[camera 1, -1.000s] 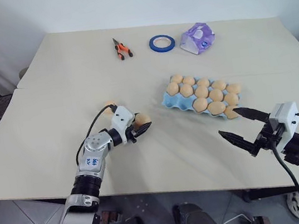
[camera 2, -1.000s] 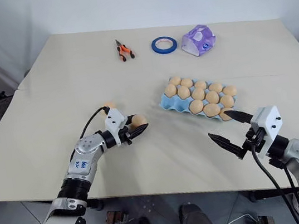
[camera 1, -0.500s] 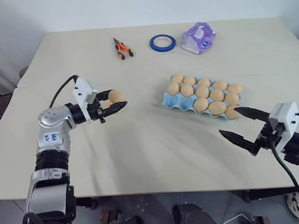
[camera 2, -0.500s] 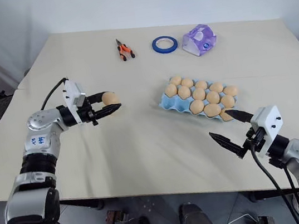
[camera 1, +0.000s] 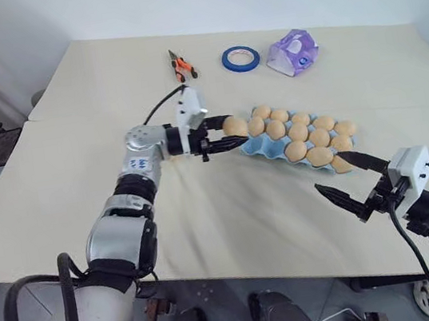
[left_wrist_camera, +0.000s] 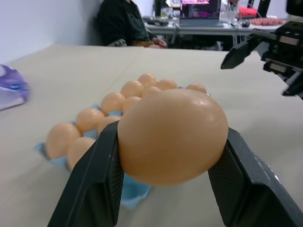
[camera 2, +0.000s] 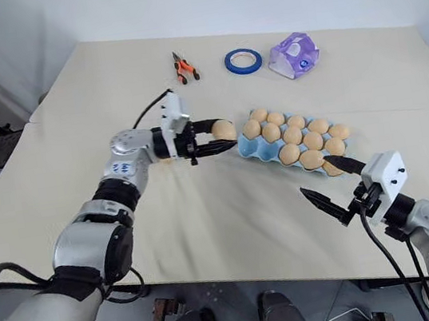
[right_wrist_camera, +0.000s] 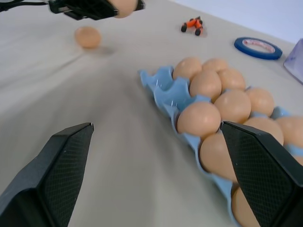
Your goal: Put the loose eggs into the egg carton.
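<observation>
My left gripper (camera 1: 233, 128) is shut on a tan egg (left_wrist_camera: 173, 135) and holds it level in the air at the left end of the light blue egg carton (camera 1: 247, 147). Most of the carton's cups hold eggs; a few bare blue cups (right_wrist_camera: 160, 84) show at that end. Another loose egg (right_wrist_camera: 88, 37) lies on the table beyond the carton's left end. My right gripper (camera 1: 327, 173) stands open just in front of the carton's right end, with nothing between its fingers (right_wrist_camera: 57, 165).
Orange-handled pliers (camera 1: 182, 64), a blue tape ring (camera 1: 240, 58) and a purple-and-white pack (camera 1: 293, 52) lie at the back of the table. A person (left_wrist_camera: 123, 23) sits at a desk beyond the table.
My left gripper has lifted the egg off the table and carried it right, up to the carton's left end. The right arm has stayed in place.
</observation>
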Robot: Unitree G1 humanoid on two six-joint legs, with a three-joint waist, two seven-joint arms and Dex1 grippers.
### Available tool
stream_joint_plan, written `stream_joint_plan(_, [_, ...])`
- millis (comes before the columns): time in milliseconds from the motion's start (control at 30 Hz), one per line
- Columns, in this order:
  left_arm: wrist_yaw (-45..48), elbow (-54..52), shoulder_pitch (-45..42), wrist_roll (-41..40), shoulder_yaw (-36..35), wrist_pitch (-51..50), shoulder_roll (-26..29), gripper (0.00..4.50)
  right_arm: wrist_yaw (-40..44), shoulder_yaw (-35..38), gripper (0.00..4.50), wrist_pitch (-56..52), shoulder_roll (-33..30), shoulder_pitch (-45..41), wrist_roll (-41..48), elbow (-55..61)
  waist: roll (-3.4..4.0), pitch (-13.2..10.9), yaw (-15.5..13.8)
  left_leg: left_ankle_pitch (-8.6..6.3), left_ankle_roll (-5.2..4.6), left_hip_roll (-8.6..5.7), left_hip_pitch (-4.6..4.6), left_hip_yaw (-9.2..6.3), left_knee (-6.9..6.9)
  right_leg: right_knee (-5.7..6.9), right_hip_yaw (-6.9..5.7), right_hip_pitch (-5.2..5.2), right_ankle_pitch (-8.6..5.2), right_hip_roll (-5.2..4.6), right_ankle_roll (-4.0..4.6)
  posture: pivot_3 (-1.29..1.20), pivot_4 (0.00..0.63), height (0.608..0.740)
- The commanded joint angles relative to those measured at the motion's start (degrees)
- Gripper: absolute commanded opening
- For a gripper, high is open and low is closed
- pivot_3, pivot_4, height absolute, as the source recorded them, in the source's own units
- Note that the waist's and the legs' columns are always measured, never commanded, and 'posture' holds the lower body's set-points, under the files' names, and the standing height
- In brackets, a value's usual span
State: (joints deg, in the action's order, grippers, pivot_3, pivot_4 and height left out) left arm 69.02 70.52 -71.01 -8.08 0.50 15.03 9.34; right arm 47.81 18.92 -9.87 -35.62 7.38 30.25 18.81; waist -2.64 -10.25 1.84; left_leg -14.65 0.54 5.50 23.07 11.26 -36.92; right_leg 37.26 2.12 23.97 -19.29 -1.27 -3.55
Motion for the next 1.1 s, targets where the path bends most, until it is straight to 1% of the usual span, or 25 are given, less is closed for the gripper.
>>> stream_joint_plan(33, [-4.18, 2.1, -3.46, 1.58, -0.73, 0.68, -3.08, 2.14, -1.48, 2.73, 4.5, 1.8, 0.83, 2.12, 0.31, 3.6, 0.0, 0.0, -0.1, -0.01, 0.0, 0.0, 0.05, -0.02, -0.1, 0.08, -0.01, 0.05, -0.02, 0.0, -0.01, 0.0, 0.15, 0.74])
stream_joint_plan(200, [-8.56, 4.25, -5.3, 4.43, -0.37, 0.48, -6.68, 2.14, -3.86, 3.23, 4.5, 2.51, 2.71, 5.89, -0.06, 6.65, 0.0, 0.0, 0.0, -0.02, -0.08, -0.12, 0.08, -0.1, -0.24, 0.22, -0.03, 0.06, -0.02, -0.1, -0.02, 0.0, 0.15, 0.74])
stream_joint_plan(333, [-13.89, 5.36, -6.19, 6.8, -0.21, 0.04, -8.73, 2.14, -5.46, 3.4, 4.5, 2.77, 3.76, 8.24, -0.53, 8.62, 0.0, 0.0, -0.01, -0.03, -0.13, -0.18, 0.08, -0.19, -0.25, 0.25, -0.02, 0.04, -0.02, -0.16, -0.01, 0.0, 0.15, 0.74])
stream_joint_plan(500, [-19.75, 6.23, -6.48, 9.69, 0.14, 0.27, -10.08, 2.14, -6.85, 3.97, 4.5, 3.12, 4.82, 11.08, -0.81, 10.75, 0.0, 0.0, -0.06, -0.03, -0.13, -0.19, 0.1, -0.33, -0.22, 0.25, -0.02, 0.03, -0.04, -0.16, 0.02, 0.0, 0.15, 0.74])
stream_joint_plan(733, [-23.7, 6.62, -6.63, 11.9, -0.36, 0.06, -11.84, 2.14, -7.89, 3.53, 4.5, 3.37, 4.82, 11.68, -0.92, 11.09, 0.0, 0.0, -0.16, -0.02, -0.13, -0.24, 0.13, -0.35, -0.24, 0.26, -0.13, 0.02, -0.04, -0.17, 0.02, 0.0, 0.15, 0.74])
stream_joint_plan(767, [-24.26, 6.66, -6.68, 12.03, -0.54, -0.13, -12.01, 2.65, -8.01, 3.51, 4.5, 3.33, 4.74, 11.51, -0.92, 11.02, 0.0, 0.0, -0.15, -0.02, -0.14, -0.25, 0.12, -0.35, -0.24, 0.26, -0.15, 0.02, -0.04, -0.17, 0.02, 0.0, 0.15, 0.74])
stream_joint_plan(800, [-24.6, 6.68, -6.71, 12.15, -0.69, -0.26, -12.1, 2.78, -8.1, 3.49, 4.5, 3.3, 4.69, 11.41, -0.91, 10.96, 0.0, 0.0, -0.12, -0.02, -0.14, -0.25, 0.12, -0.35, -0.24, 0.26, -0.15, 0.01, -0.04, -0.17, 0.02, 0.0, 0.15, 0.74])
stream_joint_plan(833, [-25.13, 6.69, -6.75, 12.21, -0.89, -0.27, -12.19, 3.03, -8.15, 3.44, 4.5, 3.31, 4.67, 11.35, -0.96, 10.87, 0.0, 0.0, -0.11, -0.02, -0.14, -0.25, 0.12, -0.35, -0.24, 0.27, -0.16, 0.01, -0.04, -0.17, 0.02, 0.0, 0.15, 0.74])
stream_joint_plan(867, [-25.45, 6.69, -6.76, 12.28, -1.04, -0.26, -12.23, 3.3, -8.19, 3.38, 4.5, 3.32, 4.67, 11.34, -1.02, 10.82, 0.0, 0.0, -0.11, -0.02, -0.14, -0.24, 0.12, -0.35, -0.24, 0.28, -0.16, 0.01, -0.04, -0.16, 0.02, 0.0, 0.15, 0.74])
stream_joint_plan(933, [-26.49, 6.72, -6.83, 12.51, -1.21, -0.47, -12.32, 4.0, -8.24, 3.27, 4.5, 3.29, 4.67, 11.23, -1.09, 10.72, 0.0, 0.0, -0.14, -0.01, -0.12, -0.24, 0.12, -0.38, -0.23, 0.29, -0.16, 0.01, -0.04, -0.16, 0.02, 0.0, 0.15, 0.74])
stream_joint_plan(1000, [-27.46, 6.77, -6.87, 12.87, -1.32, -0.75, -12.36, 4.49, -8.27, 3.14, 4.5, 3.18, 4.6, 10.92, -1.14, 10.53, 0.0, 0.0, -0.17, -0.01, -0.12, -0.24, 0.12, -0.4, -0.23, 0.3, -0.16, 0.01, -0.04, -0.16, 0.02, 0.0, 0.15, 0.74])
stream_joint_plan(1100, [-27.99, 6.76, -6.82, 13.11, -1.54, -0.79, -12.34, 4.49, -8.2, 3.04, 4.5, 3.0, 4.41, 10.31, -1.19, 10.07, 0.0, 0.0, -0.17, 0.0, -0.11, -0.25, 0.12, -0.4, -0.25, 0.3, -0.19, 0.0, -0.04, -0.16, 0.02, 0.0, 0.15, 0.74])
